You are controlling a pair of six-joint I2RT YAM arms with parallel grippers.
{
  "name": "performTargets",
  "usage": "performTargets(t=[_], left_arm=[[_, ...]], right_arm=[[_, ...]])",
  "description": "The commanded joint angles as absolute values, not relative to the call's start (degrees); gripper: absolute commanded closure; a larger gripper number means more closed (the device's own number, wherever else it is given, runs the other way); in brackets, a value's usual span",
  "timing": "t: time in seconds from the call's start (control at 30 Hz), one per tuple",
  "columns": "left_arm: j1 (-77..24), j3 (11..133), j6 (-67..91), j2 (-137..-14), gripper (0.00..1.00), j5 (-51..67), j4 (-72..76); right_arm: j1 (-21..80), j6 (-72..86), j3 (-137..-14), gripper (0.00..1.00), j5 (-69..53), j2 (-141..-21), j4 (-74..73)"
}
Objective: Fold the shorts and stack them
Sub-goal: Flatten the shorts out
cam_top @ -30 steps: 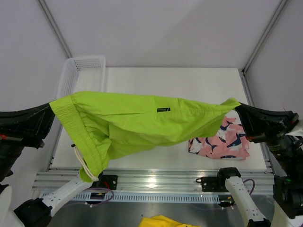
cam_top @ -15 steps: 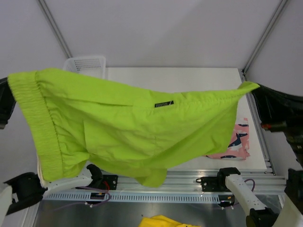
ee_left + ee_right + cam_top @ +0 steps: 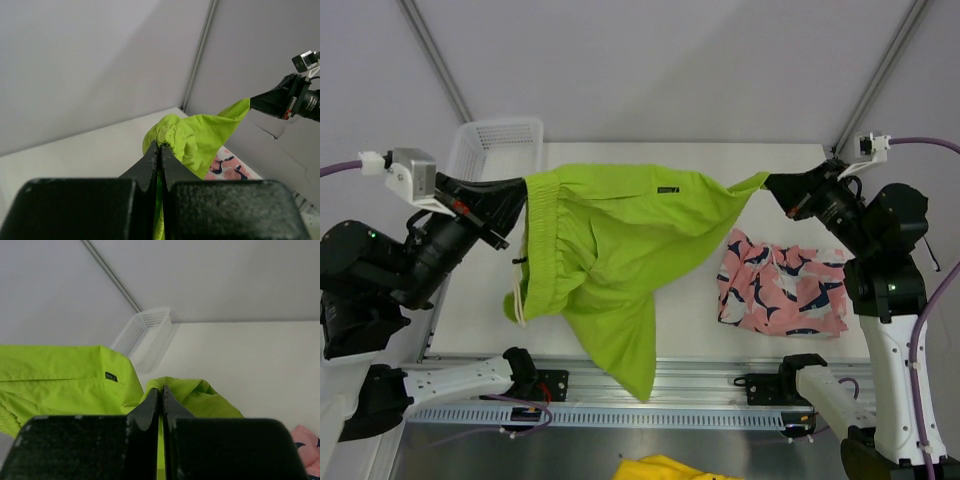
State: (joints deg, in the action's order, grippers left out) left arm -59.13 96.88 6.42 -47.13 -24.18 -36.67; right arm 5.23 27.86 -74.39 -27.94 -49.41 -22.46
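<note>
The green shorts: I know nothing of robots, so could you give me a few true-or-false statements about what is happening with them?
1. The lime green shorts are held up, stretched between both arms. True.
2. The left fingers are open and hold nothing. False: they are shut on the shorts' waistband.
3. The right fingers pinch green fabric. True.
4. The pink shorts lie in the white basket. False: they lie on the table, near the right arm; the basket stands at the far left corner.

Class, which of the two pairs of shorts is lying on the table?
The pink shark-print shorts, lying on the table; the lime green shorts are held up in the air.
</note>
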Motion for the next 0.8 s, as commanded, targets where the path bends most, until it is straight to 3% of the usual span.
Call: performTargets(t=[0.0,0.07,0.33,0.5,0.77], left_arm=[[-59.41,96.42,1.59,-43.15,1.0,-19.26,-22.16],[-59.5,94.06,-0.34,-43.59,1.0,-16.45,-20.31],[-57.75,92.11,-5.19,-52.37,1.0,-24.0,-18.89],[-34.75,96.41,6.84,-58.52,1.0,-4.78,-22.32],[-19.37,104.75,17.13,-63.81,1.0,10.69,-24.78]], right_arm=[[5.36,28.83,-77.69,1.0,-29.53,-45.88,-14.5],[5.36,28.65,-78.74,1.0,-29.53,-46.32,-14.41],[5.36,30.15,-79.63,1.0,-30.15,-47.63,-12.57],[5.27,30.67,-80.24,1.0,-30.67,-49.56,-11.34],[5.36,29.27,-84.54,1.0,-29.88,-53.43,-12.74]])
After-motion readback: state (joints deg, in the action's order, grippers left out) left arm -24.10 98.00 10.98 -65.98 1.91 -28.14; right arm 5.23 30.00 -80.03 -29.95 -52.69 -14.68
